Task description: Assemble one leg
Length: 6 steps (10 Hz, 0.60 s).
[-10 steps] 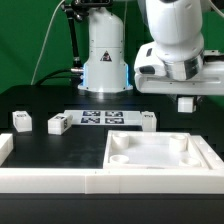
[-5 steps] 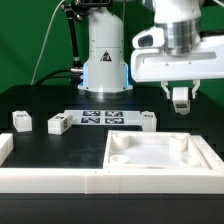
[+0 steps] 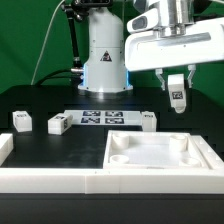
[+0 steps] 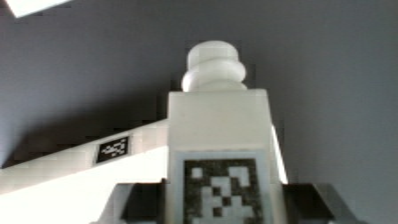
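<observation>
My gripper (image 3: 177, 86) is shut on a leg (image 3: 178, 99), a small white post with a black-and-white tag, held in the air above the table at the exterior view's right, behind the large white square piece (image 3: 160, 158). In the wrist view the held leg (image 4: 222, 120) fills the middle, its round knob end pointing away and its tag between my gripper's (image 4: 222, 208) dark fingers (image 4: 139, 205). Three more legs lie on the table: two at the left (image 3: 20, 120) (image 3: 58, 124) and one by the marker board's right end (image 3: 147, 119).
The marker board (image 3: 103, 118) lies mid-table in front of the arm's base (image 3: 105, 60). A low white wall (image 3: 50, 181) runs along the front, with a white block at the left edge (image 3: 5, 148). A tagged white part (image 4: 111, 150) shows in the wrist view.
The arm has risen and turned, carrying the leg up and slightly to the exterior view's left. The leg stays gripped throughout.
</observation>
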### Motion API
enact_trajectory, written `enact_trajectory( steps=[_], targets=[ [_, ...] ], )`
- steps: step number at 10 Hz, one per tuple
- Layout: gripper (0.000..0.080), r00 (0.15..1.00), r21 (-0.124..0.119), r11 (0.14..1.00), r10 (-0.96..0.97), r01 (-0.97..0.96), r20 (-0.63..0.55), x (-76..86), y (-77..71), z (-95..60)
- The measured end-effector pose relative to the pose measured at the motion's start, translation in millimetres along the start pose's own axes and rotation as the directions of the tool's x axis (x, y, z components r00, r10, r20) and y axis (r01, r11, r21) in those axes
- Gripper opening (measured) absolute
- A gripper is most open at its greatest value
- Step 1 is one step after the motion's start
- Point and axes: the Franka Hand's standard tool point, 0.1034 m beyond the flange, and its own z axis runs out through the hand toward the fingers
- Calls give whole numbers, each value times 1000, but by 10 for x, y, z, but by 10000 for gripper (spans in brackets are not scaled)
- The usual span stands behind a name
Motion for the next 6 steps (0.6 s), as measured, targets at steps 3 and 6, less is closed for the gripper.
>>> enact_trajectory(
  steps=[3,6],
  targets=[
    [290,1000,-2,1000,-22,22,2,6,22,8],
    [290,979,-37,979,-201,202,20,292,360,-98]
  ],
)
